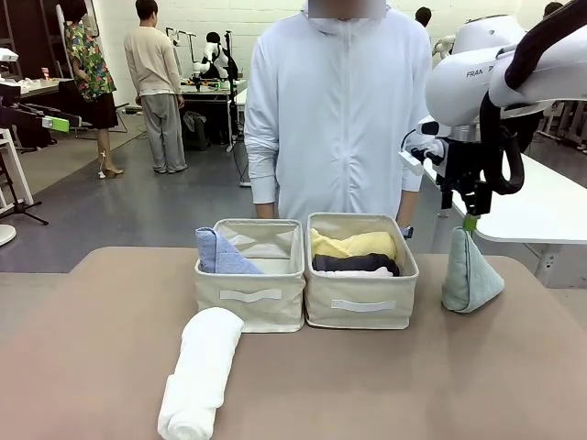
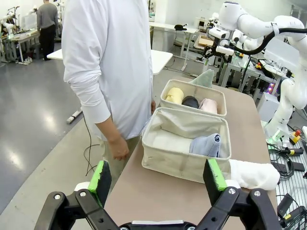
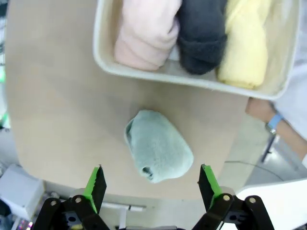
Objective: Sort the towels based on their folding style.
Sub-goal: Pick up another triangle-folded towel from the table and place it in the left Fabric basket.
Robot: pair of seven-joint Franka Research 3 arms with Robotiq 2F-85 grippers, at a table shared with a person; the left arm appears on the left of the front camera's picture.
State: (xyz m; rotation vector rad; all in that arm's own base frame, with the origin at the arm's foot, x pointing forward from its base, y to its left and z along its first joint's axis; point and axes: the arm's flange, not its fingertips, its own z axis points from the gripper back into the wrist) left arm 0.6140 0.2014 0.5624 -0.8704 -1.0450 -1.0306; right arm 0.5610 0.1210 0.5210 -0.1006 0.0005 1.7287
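Note:
A sage green cone-folded towel (image 1: 470, 272) stands on the table right of the right bin (image 1: 360, 307). My right gripper (image 1: 470, 218) hangs open straight above it. In the right wrist view the green towel (image 3: 158, 146) lies between and beyond the open green pads (image 3: 96, 184). The right bin holds the yellow (image 1: 353, 244), dark grey (image 1: 356, 263) and pink (image 3: 144, 38) rolls. A lavender-blue cone towel (image 1: 220, 252) sits in the left bin (image 1: 249, 307). A white rolled towel (image 1: 202, 371) lies on the table in front of it. My left gripper (image 2: 157, 177) is open and empty, off the table's left end.
A person in a white jacket (image 1: 335, 110) stands close behind the bins, one hand (image 3: 264, 112) near the right bin's far corner. A white side table (image 1: 541, 206) stands behind the right arm. Bare tabletop (image 1: 413, 385) stretches in front of the bins.

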